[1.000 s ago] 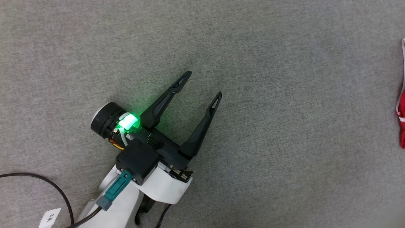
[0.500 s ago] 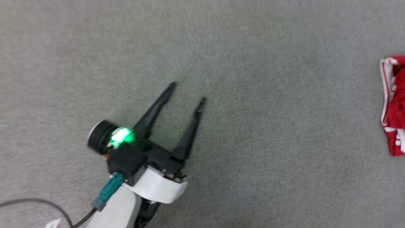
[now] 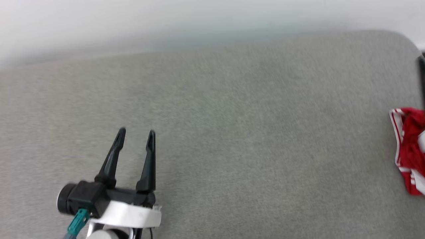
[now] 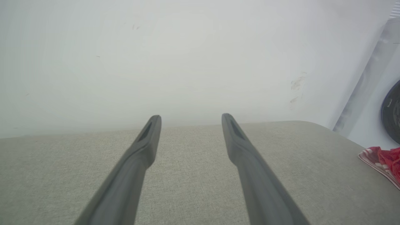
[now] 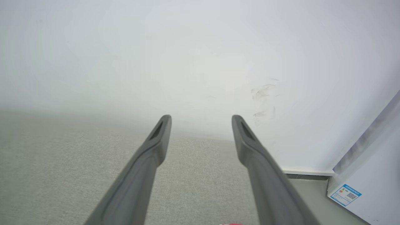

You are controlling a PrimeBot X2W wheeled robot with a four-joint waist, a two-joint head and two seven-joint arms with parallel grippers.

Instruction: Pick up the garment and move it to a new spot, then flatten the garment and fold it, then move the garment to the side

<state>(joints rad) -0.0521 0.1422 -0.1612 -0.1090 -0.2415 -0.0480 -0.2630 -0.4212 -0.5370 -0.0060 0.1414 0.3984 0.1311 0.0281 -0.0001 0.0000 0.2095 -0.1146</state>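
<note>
Garment position: the garment (image 3: 406, 149) lies bunched on the grey cloth surface (image 3: 232, 109), at the right edge of the head view and partly cut off by it.
Left gripper: the left gripper (image 3: 136, 132) has its fingers spread and empty, well apart from the garment.
Right gripper: the right gripper (image 5: 201, 118) has its fingers parted with nothing between them.
Handling (judged): a light, limp, non-fragile fabric is expected, and its layers may slide.
Grasp point (judged): the striped trim (image 3: 394, 124) is to be pinched, as the firmer edge.

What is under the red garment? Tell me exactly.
The garment lies bunched on the grey fabric surface, near its right end in the head view. Whatever its folds cover cannot be seen, and part of it runs past the picture's edge.
</note>
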